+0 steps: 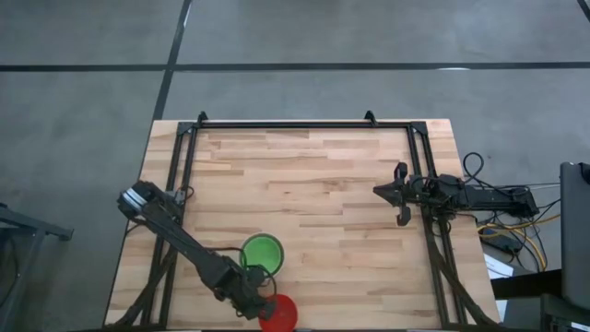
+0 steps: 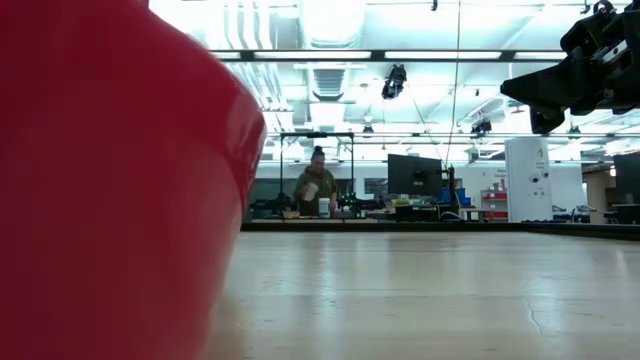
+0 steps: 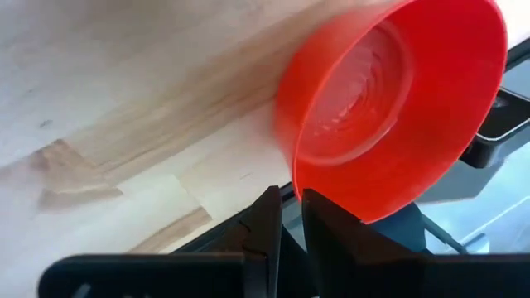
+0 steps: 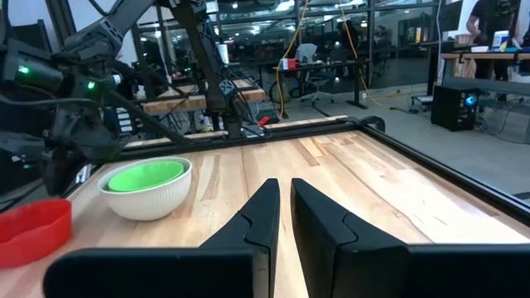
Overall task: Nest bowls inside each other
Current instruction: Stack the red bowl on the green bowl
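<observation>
Red bowl (image 2: 110, 180) fills the low view's near side, glossy and smooth-walled. From above it sits at the surface (image 1: 313, 175) front edge, the left hand (image 1: 263, 307) clenched on its rim, beside a green bowl (image 1: 263, 250) nested in a white bowl (image 4: 147, 201). Right hand (image 1: 398, 194), nearly closed, grasps nothing.

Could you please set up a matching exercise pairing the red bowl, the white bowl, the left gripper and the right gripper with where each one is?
Things:
1. red bowl
2. white bowl
3. left gripper
4. right gripper

Places or states:
A. hangs above the table's right side, holding nothing
B. sits at the table's near edge
C. holds a green bowl nested inside it
D. pinches the red bowl's rim

Pairs: 1-B, 2-C, 3-D, 4-A
</observation>
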Robot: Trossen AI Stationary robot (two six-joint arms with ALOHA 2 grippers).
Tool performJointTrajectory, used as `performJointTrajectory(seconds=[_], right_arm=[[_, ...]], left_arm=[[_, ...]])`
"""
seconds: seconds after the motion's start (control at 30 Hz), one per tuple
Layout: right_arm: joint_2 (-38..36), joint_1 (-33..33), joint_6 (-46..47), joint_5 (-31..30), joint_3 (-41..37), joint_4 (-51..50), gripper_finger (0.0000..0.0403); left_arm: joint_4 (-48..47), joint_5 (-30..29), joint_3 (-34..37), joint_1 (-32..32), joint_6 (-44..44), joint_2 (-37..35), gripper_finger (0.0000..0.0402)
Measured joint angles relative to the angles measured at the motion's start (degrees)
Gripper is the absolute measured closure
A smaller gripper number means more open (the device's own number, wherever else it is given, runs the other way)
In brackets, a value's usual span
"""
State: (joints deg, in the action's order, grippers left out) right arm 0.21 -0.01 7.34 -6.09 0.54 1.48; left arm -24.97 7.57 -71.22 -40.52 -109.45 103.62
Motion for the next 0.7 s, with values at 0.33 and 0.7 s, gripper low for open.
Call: performJointTrajectory(seconds=[0.33, 0.7], right_arm=[[0.0, 0.0, 0.0, 0.0, 0.0, 0.0, 0.0369], [0.0, 0.0, 0.1, 0.0, 0.0, 0.0, 0.0369]], left_arm=[[-1.6, -0.1, -0.1, -0.6, -0.3, -0.6, 0.0346], [-1.7, -4.0, -2.6, -0.5, -0.5, -0.8, 0.0346]])
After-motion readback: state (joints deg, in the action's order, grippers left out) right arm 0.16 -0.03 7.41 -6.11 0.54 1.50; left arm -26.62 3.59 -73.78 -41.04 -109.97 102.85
